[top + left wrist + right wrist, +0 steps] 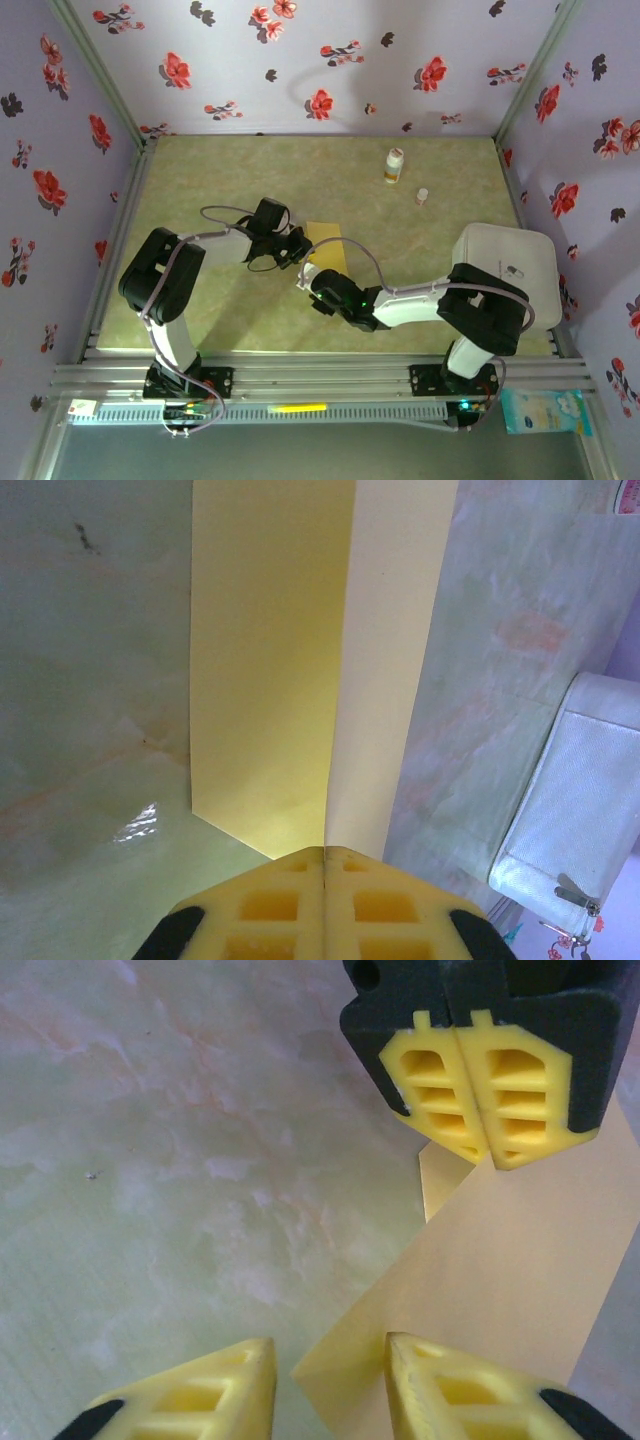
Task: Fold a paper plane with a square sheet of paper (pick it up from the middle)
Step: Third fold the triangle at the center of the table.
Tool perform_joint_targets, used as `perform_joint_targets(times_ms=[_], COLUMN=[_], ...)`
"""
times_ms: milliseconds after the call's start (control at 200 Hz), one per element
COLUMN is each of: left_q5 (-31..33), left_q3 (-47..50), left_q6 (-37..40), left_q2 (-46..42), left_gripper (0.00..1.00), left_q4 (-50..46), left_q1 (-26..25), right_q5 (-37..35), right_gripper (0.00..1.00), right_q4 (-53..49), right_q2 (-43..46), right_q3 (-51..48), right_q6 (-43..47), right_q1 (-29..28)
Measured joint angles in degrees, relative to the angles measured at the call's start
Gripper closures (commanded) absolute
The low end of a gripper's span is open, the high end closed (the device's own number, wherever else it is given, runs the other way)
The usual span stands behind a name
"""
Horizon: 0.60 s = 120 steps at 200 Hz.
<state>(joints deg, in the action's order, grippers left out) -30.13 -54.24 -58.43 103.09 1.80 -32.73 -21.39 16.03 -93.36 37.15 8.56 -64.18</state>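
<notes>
The square sheet of paper [328, 240] is mustard yellow and folded along a centre crease, its two flaps [265, 660] spreading away from the pinch. My left gripper [325, 852] is shut on the crease end of the paper; it sits left of the sheet in the top view [298, 247] and at the upper right of the right wrist view [487, 1150]. My right gripper [330, 1345] stands open just in front of it [308, 280], low over the table. A lower corner of the paper [500, 1260] reaches into the gap between its fingers, against the right finger [440, 1385].
A small white-and-orange bottle [394, 165] and a tiny white cap [422, 196] stand at the back right. A white zippered bag [505, 262] sits at the right edge, near the right arm's elbow. Floral walls close in three sides.
</notes>
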Motion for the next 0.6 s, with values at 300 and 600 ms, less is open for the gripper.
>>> perform_joint_targets(times_ms=[300,600], left_q5=[0.0,0.0], left_q3=[0.1,0.2], left_q6=[0.0,0.0], left_q2=[0.0,0.0], left_gripper=[1.00,1.00], left_q4=[0.0,0.2], left_q1=[0.0,0.0], right_q5=[-1.5,-2.2], right_gripper=[0.79,0.87], right_q4=[0.1,0.1], right_q2=[0.0,0.0], right_q3=[0.0,0.0], right_q6=[-0.2,-2.2], right_q1=[-0.3,-0.3])
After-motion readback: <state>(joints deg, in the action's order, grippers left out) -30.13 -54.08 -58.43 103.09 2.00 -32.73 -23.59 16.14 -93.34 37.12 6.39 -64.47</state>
